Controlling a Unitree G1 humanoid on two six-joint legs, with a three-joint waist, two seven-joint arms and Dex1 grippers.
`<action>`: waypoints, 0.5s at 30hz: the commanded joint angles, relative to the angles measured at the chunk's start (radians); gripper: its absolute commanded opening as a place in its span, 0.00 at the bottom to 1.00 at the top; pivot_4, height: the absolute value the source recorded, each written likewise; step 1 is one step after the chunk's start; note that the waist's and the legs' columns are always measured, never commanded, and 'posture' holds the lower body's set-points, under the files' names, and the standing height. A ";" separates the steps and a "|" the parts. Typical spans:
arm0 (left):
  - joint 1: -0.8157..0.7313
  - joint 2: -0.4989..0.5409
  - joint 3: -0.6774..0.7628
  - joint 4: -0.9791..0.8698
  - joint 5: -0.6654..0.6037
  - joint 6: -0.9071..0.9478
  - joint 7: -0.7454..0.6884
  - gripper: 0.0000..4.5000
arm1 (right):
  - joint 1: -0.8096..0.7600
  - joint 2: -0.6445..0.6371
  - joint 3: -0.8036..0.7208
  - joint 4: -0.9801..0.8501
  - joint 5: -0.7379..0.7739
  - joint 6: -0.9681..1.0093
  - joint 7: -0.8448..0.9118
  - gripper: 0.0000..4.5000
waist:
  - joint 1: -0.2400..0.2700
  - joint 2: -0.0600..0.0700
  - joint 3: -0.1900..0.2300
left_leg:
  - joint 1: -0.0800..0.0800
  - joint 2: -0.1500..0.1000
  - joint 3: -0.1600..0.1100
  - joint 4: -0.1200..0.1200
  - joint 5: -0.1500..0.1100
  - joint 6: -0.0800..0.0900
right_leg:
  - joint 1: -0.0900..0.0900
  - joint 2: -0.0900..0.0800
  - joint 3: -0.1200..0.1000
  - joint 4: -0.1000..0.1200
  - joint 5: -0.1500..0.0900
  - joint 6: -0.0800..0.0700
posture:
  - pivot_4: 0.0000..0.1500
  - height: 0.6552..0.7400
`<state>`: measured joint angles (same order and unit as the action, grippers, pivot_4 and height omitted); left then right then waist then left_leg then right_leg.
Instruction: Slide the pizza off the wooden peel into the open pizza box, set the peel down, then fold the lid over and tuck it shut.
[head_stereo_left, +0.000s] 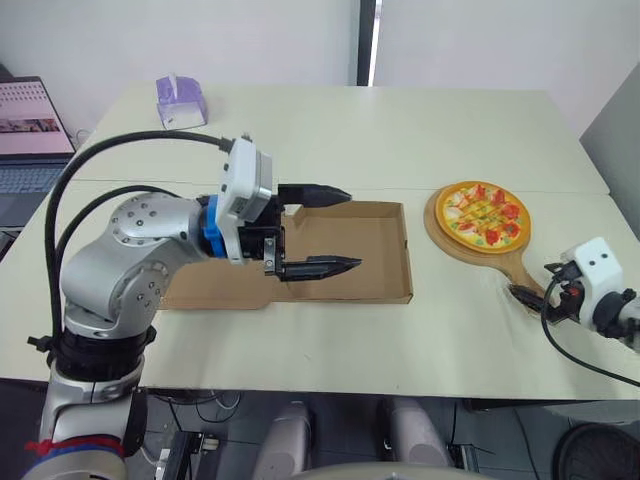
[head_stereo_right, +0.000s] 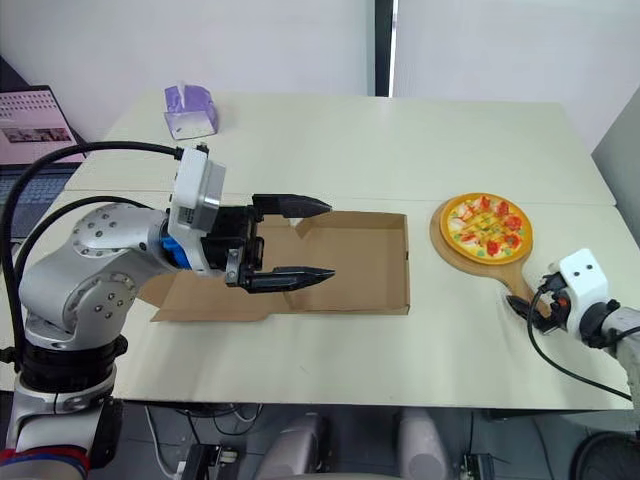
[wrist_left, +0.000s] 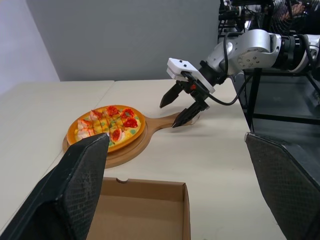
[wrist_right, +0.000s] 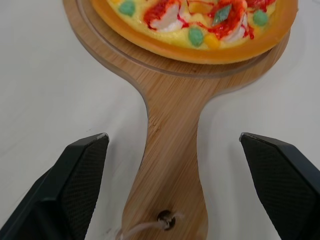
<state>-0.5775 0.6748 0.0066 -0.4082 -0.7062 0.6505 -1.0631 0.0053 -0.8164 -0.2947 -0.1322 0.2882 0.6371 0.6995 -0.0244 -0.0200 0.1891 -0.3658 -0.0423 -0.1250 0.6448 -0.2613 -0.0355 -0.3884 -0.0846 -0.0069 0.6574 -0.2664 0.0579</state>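
Cardboard box lies open on the table, left of centre. We see the left claw spread wide above it, gripping nothing. Right of the box, the pizza sits on the wooden peel, near the table's right edge. Right claw is released, with a finger on either side of the peel's handle, not touching it.
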 joint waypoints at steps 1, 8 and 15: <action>-0.010 0.003 0.020 -0.063 -0.058 0.031 0.020 1.00 | -0.036 0.016 0.023 0.027 -0.011 -0.032 -0.006 1.00 | 0.000 0.000 0.000 | 0.000 0.000 0.000 0.000 0.000 0.000 | 0.000 0.000 0.000 0.000 0.000 0.000 | 1.00 1.00; -0.015 0.000 0.006 -0.082 -0.099 0.069 0.028 1.00 | -0.074 0.039 0.066 0.121 -0.038 -0.095 -0.014 1.00 | -0.002 0.000 0.000 | 0.001 0.000 0.001 0.000 0.000 0.000 | 0.001 0.001 0.001 0.000 -0.001 0.003 | 1.00 1.00; -0.045 0.000 -0.004 -0.056 -0.122 0.081 0.004 1.00 | -0.093 0.052 0.073 0.168 -0.030 -0.115 -0.016 0.55 | -0.001 0.000 0.000 | 0.001 0.000 0.001 0.001 0.000 0.000 | 0.001 0.001 0.000 0.000 0.000 0.002 | 1.00 1.00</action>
<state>-0.5989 0.6760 0.0030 -0.4593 -0.8102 0.7349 -1.0505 -0.0967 -0.7667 -0.2222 0.0249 0.2737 0.5249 0.6882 -0.0258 -0.0202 0.1890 -0.3650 -0.0427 -0.1240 0.6456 -0.2612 -0.0354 -0.3876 -0.0834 -0.0064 0.6570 -0.2665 0.0599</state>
